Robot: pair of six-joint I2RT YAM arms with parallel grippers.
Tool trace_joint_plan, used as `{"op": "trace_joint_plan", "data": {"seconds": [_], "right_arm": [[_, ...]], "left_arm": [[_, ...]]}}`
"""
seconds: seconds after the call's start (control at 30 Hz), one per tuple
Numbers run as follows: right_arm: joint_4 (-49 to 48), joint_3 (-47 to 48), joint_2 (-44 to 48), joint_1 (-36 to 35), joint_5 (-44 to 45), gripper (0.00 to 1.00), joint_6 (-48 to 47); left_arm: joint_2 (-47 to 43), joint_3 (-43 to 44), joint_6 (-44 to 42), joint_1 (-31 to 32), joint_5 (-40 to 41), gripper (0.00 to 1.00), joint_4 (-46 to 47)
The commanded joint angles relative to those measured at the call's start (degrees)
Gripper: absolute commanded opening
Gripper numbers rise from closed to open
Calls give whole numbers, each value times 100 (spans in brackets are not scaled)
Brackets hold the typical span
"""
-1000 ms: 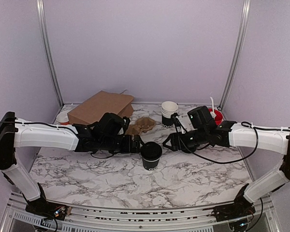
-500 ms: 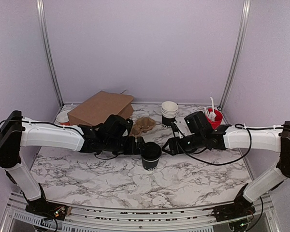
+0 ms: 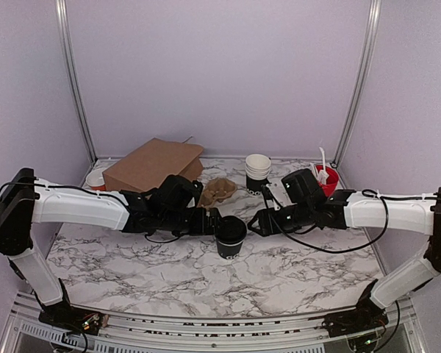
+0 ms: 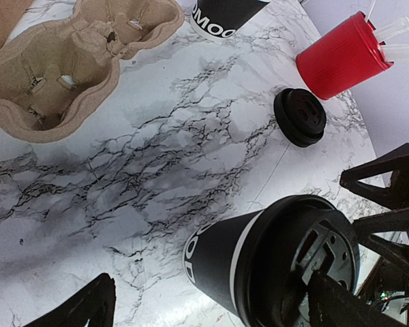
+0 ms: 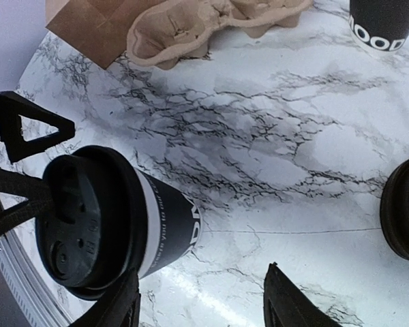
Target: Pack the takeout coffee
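Not much packed yet tbh. The takeout coffee point(image 3: 229, 235) has its lid on but stands on the marble table point(image 3: 301, 272) mid-frame. The cardboard carrier point(image 3: 220, 190) and brown bag point(image 3: 153, 163) sit further up-left, without it. The left gripper point(image 3: 210, 221) is spread wide around the cup and isn't squeezing it, far as I can see. The right gripper point(image 3: 256, 220), just right of the cup, is partly open and holds nothing.
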State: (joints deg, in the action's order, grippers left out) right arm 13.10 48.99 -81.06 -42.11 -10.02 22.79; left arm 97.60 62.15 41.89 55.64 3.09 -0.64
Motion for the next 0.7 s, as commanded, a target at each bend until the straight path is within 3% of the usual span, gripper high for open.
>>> {"op": "trace_joint_plan", "data": {"seconds": [0.0, 0.3, 0.67], "right_arm": [[139, 454, 92, -278, 216, 59, 55], [-45, 50, -433, -390, 543, 58, 307], [-51, 102, -59, -388, 684, 58, 334]], "left_arm": [[123, 43, 1, 50, 69, 99, -59], [136, 18, 32, 70, 77, 99, -61], [154, 25, 4, 70, 85, 99, -67]]}}
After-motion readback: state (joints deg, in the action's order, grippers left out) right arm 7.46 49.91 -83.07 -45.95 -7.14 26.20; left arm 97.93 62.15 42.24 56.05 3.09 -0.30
